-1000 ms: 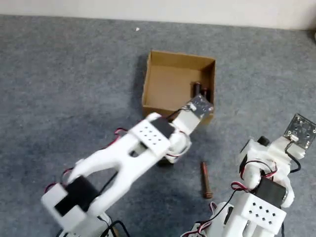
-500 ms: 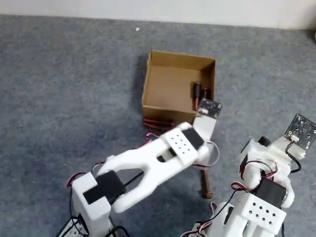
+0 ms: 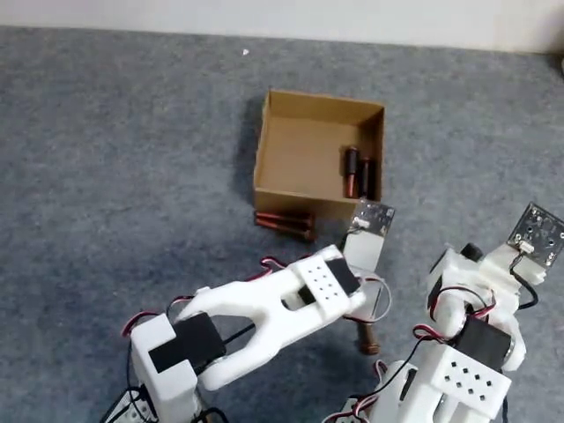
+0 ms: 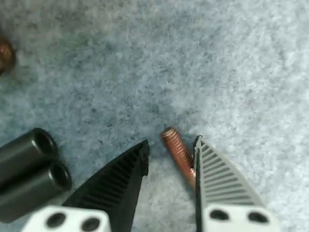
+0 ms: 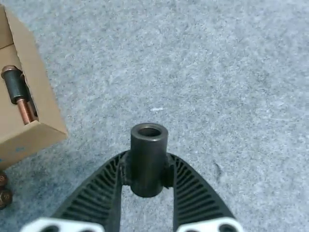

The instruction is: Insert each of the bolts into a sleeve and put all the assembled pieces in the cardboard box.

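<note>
Carpet (image 3: pixel 132 132) | left hand (image 4: pixel 171 141) open, 1 bolt (image 4: pixel 177 152) perhaps touching | right hand (image 5: pixel 146 162) clamps 1 sleeve (image 5: pixel 148 144)

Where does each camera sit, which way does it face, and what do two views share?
High view: fixed overhead, looking down on the carpet, the cardboard box, the left arm and the right arm.
Left wrist view: on the left arm, facing down; the open left hand straddles a bolt near two black sleeves.
Right wrist view: on the right arm, facing the carpet; the right hand grips a lone sleeve.
Shared: high and right wrist views both show the cardboard box.
</note>
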Controlling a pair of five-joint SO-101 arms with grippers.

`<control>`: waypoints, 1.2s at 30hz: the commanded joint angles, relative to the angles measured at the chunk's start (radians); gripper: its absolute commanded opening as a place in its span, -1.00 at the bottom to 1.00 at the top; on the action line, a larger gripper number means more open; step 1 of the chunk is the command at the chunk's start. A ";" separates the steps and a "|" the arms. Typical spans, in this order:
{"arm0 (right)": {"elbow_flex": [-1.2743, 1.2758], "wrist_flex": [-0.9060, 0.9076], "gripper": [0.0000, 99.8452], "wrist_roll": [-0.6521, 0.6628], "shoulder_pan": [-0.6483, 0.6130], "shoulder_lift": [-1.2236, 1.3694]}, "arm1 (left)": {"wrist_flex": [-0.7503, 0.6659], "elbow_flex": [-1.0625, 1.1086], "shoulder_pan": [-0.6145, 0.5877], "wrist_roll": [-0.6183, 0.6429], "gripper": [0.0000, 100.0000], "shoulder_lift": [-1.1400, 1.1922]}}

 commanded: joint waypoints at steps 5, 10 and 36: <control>-0.018 -0.033 -0.99 -0.011 0.012 -0.018 | -0.012 0.019 0.010 0.015 -0.94 -0.005; -0.018 -0.033 -0.99 -0.011 0.012 -0.018 | -0.012 0.021 0.010 0.015 -0.97 -0.005; -0.018 -0.033 -0.99 -0.011 0.012 -0.018 | 0.204 0.036 -0.374 0.221 -0.99 -0.437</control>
